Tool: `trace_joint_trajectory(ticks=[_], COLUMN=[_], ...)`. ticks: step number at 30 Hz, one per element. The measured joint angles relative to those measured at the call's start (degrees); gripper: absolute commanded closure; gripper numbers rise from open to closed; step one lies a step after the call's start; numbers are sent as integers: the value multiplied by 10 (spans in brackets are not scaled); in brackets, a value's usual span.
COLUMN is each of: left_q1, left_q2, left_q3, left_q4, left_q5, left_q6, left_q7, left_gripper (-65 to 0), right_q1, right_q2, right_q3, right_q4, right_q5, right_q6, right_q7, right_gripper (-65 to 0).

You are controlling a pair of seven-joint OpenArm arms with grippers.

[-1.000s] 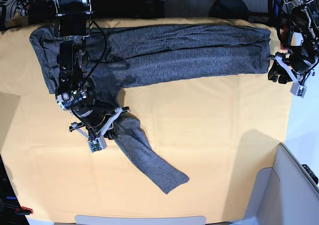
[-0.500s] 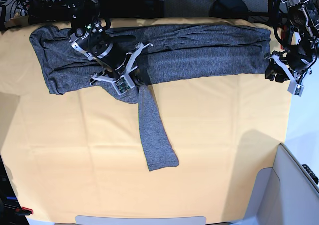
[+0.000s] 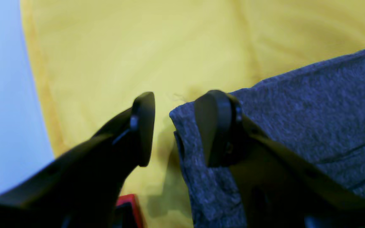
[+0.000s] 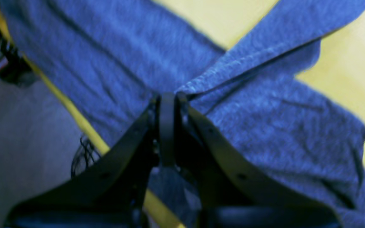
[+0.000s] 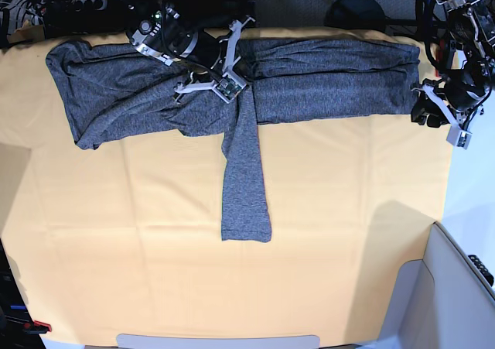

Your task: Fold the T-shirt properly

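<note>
1. The base view takes in the whole desk [image 5: 93,287] under its yellow-orange cloth [image 5: 348,225]. The T-shirt [image 5: 325,78] lies as a long grey band along the far edge, and one sleeve [image 5: 245,179] hangs from the band's middle straight toward the near side.

2. In that view the right pincer [image 5: 232,86] sits over the middle of the band, right where the sleeve starts. How its jaws stand is too small to judge there.

3. The right wrist view settles it: the right pincer [image 4: 167,101] has its jaws pressed together, clamped on a ridge of T-shirt [image 4: 265,126] fabric that rises to the tips. The sleeve [image 4: 265,41] runs off toward the upper right over the cloth [image 4: 353,79]. This view also shows the cloth's yellow edge and dark floor beyond it.

4. In the base view the left pincer [image 5: 433,109] hovers at the band's right-hand end, near the cloth's edge.

5. The left wrist view adds the detail: the left pincer [image 3: 174,126] has its jaws apart. The T-shirt [image 3: 296,110] corner lies between and under them, one finger [image 3: 214,126] over the fabric, the other over bare cloth [image 3: 138,47]. Whether either touches the fabric I cannot tell. A small red object [image 3: 127,202] shows at the bottom edge.
</note>
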Motion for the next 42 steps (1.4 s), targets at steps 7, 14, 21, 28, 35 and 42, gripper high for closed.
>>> trace_joint_trajectory(ticks=[7, 14, 21, 28, 35, 42], left_q1=[0, 0, 0, 1, 4, 3], left_q2=[8, 15, 16, 16, 16, 17], left_q3=[0, 0, 0, 0, 0, 0], left_q4=[0, 0, 0, 0, 0, 0], left_q5=[1, 0, 0, 1, 2, 0], left_q6=[0, 0, 0, 0, 2, 1], left_q7=[0, 1, 1, 3, 3, 2], left_gripper=[-234, -234, -234, -234, -235, -236], right_q1=[-21, -20, 31, 150, 288, 365], right_q2=[24, 25, -7, -195, -199, -215], right_q3=[-1, 1, 15, 219, 352, 350], right_q4=[0, -2, -2, -96, -378, -572], right_q5=[2, 0, 3, -6, 14, 61], right_q6=[2, 0, 4, -27, -58, -118], right_q7=[3, 2, 0, 9, 61, 184], right_gripper=[-5, -292, -413, -413, -413, -413])
